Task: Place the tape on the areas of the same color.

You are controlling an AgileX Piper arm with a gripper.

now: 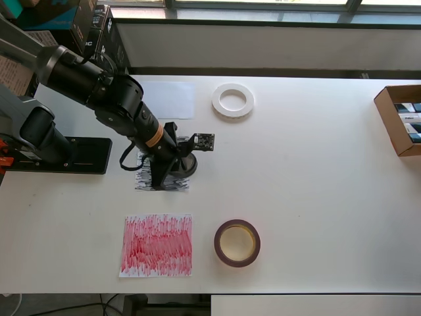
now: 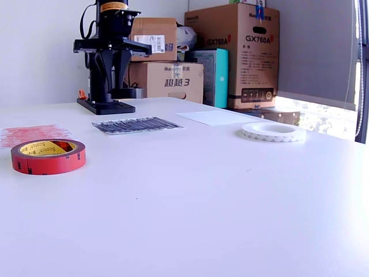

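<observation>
One relation noted, overhead view: gripper [image 1: 175, 166] hung over black-scribbled sheet [image 1: 146, 179]. Dark round shape, judged small black roll [image 1: 188, 166], seen at the jaws, over sheet's right edge. Jaws are closed on it, so it is held.

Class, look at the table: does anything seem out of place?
Yes. The white ring lies beside the white sheet, and the red roll beside the red-scribbled sheet, neither on its matching colour. Nothing looks spilled or damaged.
</observation>
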